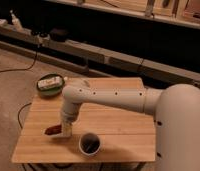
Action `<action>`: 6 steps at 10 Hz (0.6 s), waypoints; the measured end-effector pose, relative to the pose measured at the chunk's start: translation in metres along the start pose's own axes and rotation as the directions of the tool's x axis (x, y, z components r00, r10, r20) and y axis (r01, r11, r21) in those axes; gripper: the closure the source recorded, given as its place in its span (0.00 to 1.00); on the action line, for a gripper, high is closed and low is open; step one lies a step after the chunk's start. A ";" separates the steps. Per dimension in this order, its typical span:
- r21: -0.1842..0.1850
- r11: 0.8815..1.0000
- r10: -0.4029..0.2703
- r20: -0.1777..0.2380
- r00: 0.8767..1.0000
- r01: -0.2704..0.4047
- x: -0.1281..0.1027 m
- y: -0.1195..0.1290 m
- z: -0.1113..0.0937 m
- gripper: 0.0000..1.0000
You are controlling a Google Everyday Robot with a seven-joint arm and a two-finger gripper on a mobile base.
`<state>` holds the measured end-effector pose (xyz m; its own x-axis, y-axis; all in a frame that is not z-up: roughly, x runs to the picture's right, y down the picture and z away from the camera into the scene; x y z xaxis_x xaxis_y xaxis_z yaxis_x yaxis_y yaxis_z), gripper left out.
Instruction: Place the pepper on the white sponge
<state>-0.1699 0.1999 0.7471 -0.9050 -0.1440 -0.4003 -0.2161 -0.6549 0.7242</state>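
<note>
My gripper is down at the front left of the wooden table, at the end of the white arm. It is shut on the pepper, a small dark red piece that sticks out to the left of the fingers just above the wood. I see no white sponge under the gripper's tip.
A white cup with a dark inside stands just right of the gripper near the front edge. A green bowl holding a whitish oblong object sits at the back left corner. A cable trails over the floor on the left.
</note>
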 end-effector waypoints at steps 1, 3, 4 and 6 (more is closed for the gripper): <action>-0.003 1.000 0.004 -0.001 1.000 -0.004 -0.001 0.001 0.000 0.97; -0.007 1.000 0.008 -0.004 1.000 -0.008 -0.003 0.002 0.000 0.97; -0.006 1.000 0.008 -0.003 1.000 -0.008 -0.004 0.002 0.001 0.97; 0.002 1.000 0.006 0.001 1.000 -0.006 -0.005 0.002 0.006 0.97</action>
<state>-0.1680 0.2041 0.7536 -0.9067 -0.1476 -0.3952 -0.2111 -0.6525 0.7278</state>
